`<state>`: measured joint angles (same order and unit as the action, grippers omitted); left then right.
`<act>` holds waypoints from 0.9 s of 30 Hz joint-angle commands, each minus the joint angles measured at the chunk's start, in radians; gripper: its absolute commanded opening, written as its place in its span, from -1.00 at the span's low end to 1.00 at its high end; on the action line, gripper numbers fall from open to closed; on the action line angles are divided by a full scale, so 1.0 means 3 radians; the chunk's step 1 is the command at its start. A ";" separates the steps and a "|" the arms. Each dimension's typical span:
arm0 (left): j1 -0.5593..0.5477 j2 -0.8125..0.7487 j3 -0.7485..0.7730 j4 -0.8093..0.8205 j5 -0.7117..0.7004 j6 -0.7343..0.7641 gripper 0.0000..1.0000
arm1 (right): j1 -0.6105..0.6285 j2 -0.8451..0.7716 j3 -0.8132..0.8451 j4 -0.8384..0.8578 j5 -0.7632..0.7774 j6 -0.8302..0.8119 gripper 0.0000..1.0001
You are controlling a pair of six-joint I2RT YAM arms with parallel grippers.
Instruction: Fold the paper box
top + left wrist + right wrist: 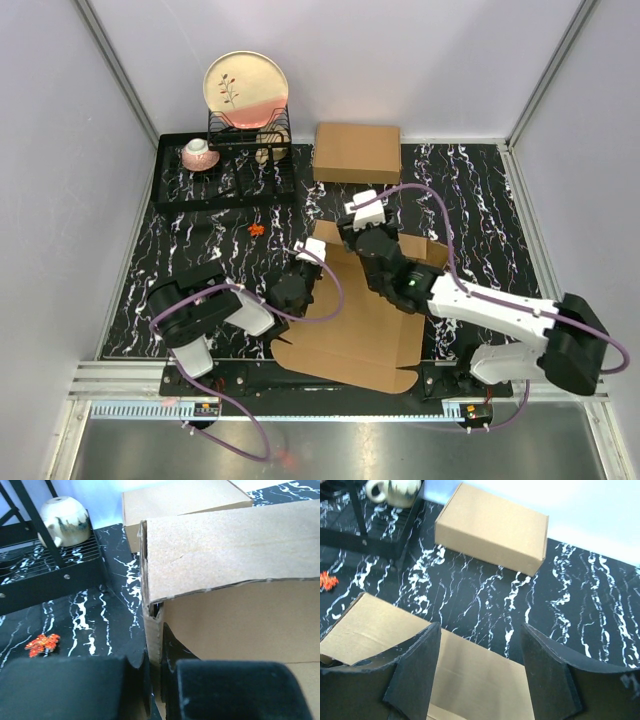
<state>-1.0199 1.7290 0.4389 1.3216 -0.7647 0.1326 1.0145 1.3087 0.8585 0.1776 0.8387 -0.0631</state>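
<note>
Left gripper (pixel 152 685) is pressed together, pinching an upright side wall of the paper box (pixel 230 555). The wall's raw corrugated edge stands right between the two black pads, and a folded-over flap runs ahead and off to the gripper's right. Right gripper (pixel 482 675) is spread wide with nothing between the fingers. A flat panel of the paper box lies just beneath and ahead of it, but I cannot tell whether the fingertips touch it. In the top view the rest of the sheet lies flat behind both grippers, toward the arm bases, rounded tabs at its near edge. Well ahead of the right gripper sits a made-up cardboard box (pixel 492 527), apart from the sheet. Ahead-left of the left gripper are a black dish rack (pixel 225 170), a mug (pixel 65 514) on it, and a small orange scrap (pixel 42 643) on the marbled table (pixel 470 190). Both arms cover the far end of the sheet in the top view, so the fingertips are hidden there. The left wrist view cuts the flap off at the right, and the pinch point is dark.
</note>
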 commanded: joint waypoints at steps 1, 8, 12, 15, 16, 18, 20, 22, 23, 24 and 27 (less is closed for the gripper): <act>0.0061 -0.0113 0.0040 0.1153 -0.0248 0.0346 -1.00 | -0.0032 -0.0516 0.0063 -0.0121 0.0288 -0.0076 0.43; 0.0137 -0.0159 0.0004 0.1066 -0.0187 0.0325 -1.00 | -0.0155 -0.1288 -0.0458 -0.0203 0.0533 -0.0127 0.47; 0.0224 -0.0159 0.0035 0.0862 -0.0182 0.0218 -1.00 | -0.0160 -0.1641 -0.0510 -0.0692 0.0615 0.0174 0.53; 0.0260 -0.0195 0.0071 0.0638 -0.0146 0.0152 -1.00 | -0.0155 -0.1683 -0.0464 -0.1128 0.0702 0.0537 0.52; 0.0260 -0.0210 0.0096 0.0565 -0.0141 0.0141 -1.00 | -0.0160 -0.1683 -0.0453 -0.1281 0.0717 0.0664 0.53; 0.0260 -0.0266 0.0117 0.0346 -0.0115 0.0090 -1.00 | -0.0160 -0.1693 -0.0433 -0.1384 0.0773 0.0788 0.52; 0.0265 -0.0333 0.0148 0.0167 -0.0085 0.0019 -1.00 | -0.0160 -0.1698 -0.0438 -0.1456 0.0834 0.0885 0.51; 0.0291 -0.0394 0.0219 -0.0247 -0.0039 -0.0134 -1.00 | -0.0171 -0.1708 -0.0469 -0.1487 0.0870 0.0962 0.51; 0.0306 -0.0476 0.0255 -0.0668 0.0058 -0.0216 -1.00 | -0.0191 -0.1719 -0.0484 -0.1497 0.0896 0.1003 0.50; 0.0352 -0.0517 0.0372 -0.0921 0.0089 -0.0424 -1.00 | -0.0201 -0.1724 -0.0489 -0.1512 0.0896 0.1038 0.51; 0.0423 -0.0650 0.0485 -0.1560 0.0283 -0.0778 -1.00 | -0.0232 -0.1714 -0.0459 -0.1507 0.0866 0.1131 0.50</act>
<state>-0.9257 1.6104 0.5091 1.1011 -0.7639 0.0650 0.9604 0.8047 0.7036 -0.2569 1.0576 0.1936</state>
